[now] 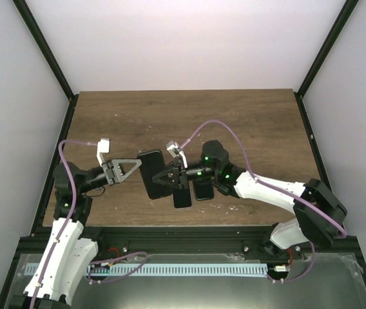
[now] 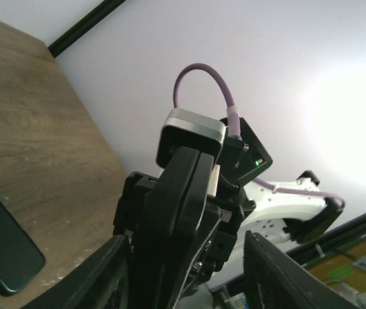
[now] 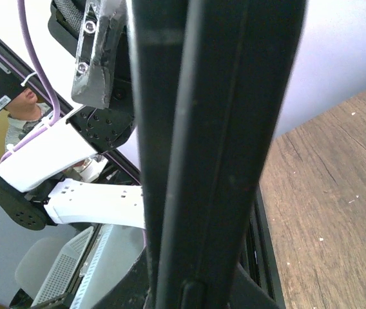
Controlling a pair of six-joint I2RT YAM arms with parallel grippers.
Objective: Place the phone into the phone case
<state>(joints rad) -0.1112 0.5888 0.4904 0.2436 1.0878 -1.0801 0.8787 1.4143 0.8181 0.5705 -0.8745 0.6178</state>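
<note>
Nearest, held edge-on off the table (image 1: 234, 116) by the closed right gripper (image 1: 165, 175), the phone (image 1: 149, 174) is stiff, light and glossy, so we judge it slippery and pinch its faces near one long edge; the left gripper (image 1: 134, 168) stands spread, and we cannot make out the phone case.

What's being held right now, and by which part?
The slim black rectangular phone, pinched across its flat faces near one long edge by the right end effector. The left end effector is open, gripping nothing.

Wears white shells (image 1: 64, 248) over black joints (image 1: 321, 209), trails lilac cables (image 2: 199, 67), glows green at status lights (image 1: 205, 159), ends in a black triangular left gripper (image 1: 137, 167).
</note>
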